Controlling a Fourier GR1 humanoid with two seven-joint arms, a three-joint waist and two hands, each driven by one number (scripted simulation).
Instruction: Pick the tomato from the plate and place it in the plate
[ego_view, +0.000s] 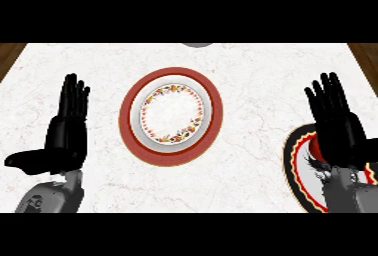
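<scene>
The white marble worktop (251, 65) carries two plates. The red-rimmed plate (170, 116), with a ring of small flowers round its white middle, lies at the centre and holds nothing. At about four o'clock from it, against the right edge, lies a dark plate (297, 170) with a yellow and red border, largely covered by the right hand (338, 120).

The tomato can be seen only in part, on the dark plate at the left edge of the right hand. The right hand and forearm hide the rest of it.

The right hand points toward twelve o'clock with its fingers (325, 97) straight and close together, holding nothing that shows. It hangs over the dark plate, which fits a start on the pick: that plate is on its side, so this hand is the natural one to take the tomato and carry it toward ten o'clock to the centre plate.

The left hand (66, 125) is at nine o'clock from the red-rimmed plate, well apart from it, fingers straight up and thumb stuck out toward the left edge. It has hold of nothing and looks to be resting, kept out of the way so the path between the plates stays free.

A small grey shape (196, 44) shows at the twelve o'clock edge; what it is I cannot tell.

By my judgement the task is not yet under way beyond positioning.
</scene>
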